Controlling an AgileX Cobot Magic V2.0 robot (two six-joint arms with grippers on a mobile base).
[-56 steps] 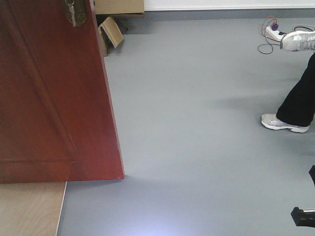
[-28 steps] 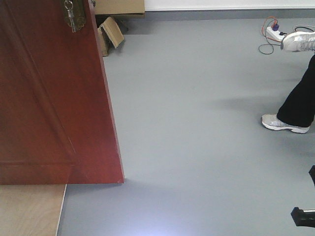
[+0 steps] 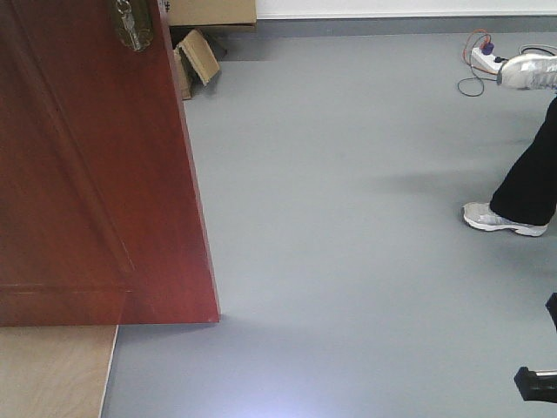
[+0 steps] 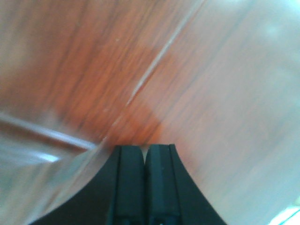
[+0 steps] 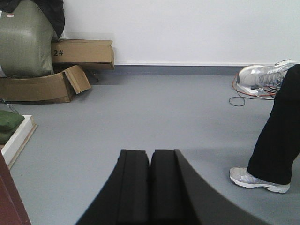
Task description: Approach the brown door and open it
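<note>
The brown door (image 3: 96, 174) fills the left of the front view, glossy reddish-brown with panel moulding, swung out over the grey floor. Its brass-coloured latch (image 3: 130, 22), with keys hanging from it, shows at the top edge. In the left wrist view my left gripper (image 4: 144, 147) is shut with nothing in it. Its tips sit right up against the door's wood surface (image 4: 93, 61), which is blurred. My right gripper (image 5: 150, 152) is shut and empty, pointing across the open floor. A sliver of the door edge (image 5: 7, 201) shows at its lower left.
A person's leg in black trousers (image 3: 526, 178) and grey shoes (image 3: 500, 218) stands at the right. A power strip with cables (image 3: 483, 59) lies behind. Cardboard boxes (image 5: 82, 54) and a green sack (image 5: 23, 40) line the far wall. A black robot part (image 3: 535, 383) is at the lower right.
The door's lower corner has shifted very slightly downward in the front view, and the keys on the latch have swung. The person has stayed in place.
</note>
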